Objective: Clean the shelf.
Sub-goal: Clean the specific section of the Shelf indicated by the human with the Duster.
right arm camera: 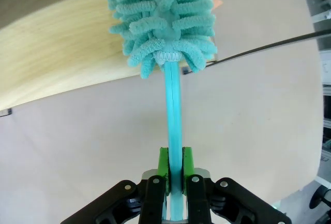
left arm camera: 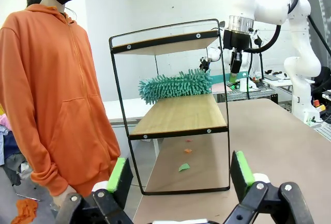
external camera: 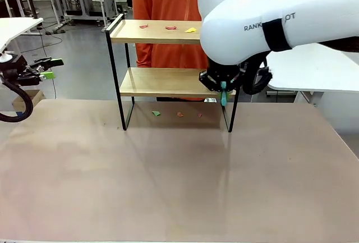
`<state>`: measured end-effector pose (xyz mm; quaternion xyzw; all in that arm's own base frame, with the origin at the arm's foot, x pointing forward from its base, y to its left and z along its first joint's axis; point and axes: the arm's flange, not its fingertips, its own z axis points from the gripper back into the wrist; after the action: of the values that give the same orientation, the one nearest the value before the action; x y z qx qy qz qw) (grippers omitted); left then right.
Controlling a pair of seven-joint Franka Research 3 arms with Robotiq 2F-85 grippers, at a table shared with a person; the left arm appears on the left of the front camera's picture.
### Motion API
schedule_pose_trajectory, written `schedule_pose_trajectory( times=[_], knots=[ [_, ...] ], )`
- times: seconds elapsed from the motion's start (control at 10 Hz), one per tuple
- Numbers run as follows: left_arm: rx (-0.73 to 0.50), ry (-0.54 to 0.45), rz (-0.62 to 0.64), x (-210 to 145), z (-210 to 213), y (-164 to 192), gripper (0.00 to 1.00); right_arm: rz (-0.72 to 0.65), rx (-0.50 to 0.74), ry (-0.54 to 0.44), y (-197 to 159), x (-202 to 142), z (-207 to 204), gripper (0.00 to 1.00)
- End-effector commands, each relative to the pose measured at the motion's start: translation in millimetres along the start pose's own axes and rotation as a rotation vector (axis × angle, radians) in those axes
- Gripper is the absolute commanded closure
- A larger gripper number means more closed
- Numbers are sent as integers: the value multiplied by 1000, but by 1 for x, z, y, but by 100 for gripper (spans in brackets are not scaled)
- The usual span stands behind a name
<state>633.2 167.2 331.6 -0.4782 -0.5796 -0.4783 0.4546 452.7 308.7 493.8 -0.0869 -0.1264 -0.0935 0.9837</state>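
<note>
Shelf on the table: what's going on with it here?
The right gripper is shut on the handle of a teal duster, its fluffy head on the lower board of the shelf. Small scraps lie on the top board and on the table beneath. The left gripper hangs open, off to the side. A person in orange stands behind the shelf.

Right hand [right arm camera: 175, 164] at 6 o'clock: black, w/ green pads [right arm camera: 163, 164] pressed tight on both sides of a thin teal handle [right arm camera: 173, 110]. Handle runs straight up toward 12 o'clock & ends in the fluffy head of a teal duster [right arm camera: 163, 22], w/ thick noodle-like strands. Head lies over the light wood board of the shelf [right arm camera: 57, 63], spanning approx 11 to 1 o'clock. Thin black frame rod [right arm camera: 274, 44] at 2 o'clock. Pale beige counter [right arm camera: 248, 131] beneath.
</note>
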Motion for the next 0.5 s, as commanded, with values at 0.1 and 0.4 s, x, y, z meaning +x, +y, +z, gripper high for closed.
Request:
schedule_pose_trajectory(
  times=[0.1,0.4],
  knots=[
    [-1,4,-16,3,-1,-1,0,27,-92,-50,-21,-2,6,87],
    [-1,4,-16,3,-1,-1,0,66,-68,-123,-16,-15,16,87]
  ],
)
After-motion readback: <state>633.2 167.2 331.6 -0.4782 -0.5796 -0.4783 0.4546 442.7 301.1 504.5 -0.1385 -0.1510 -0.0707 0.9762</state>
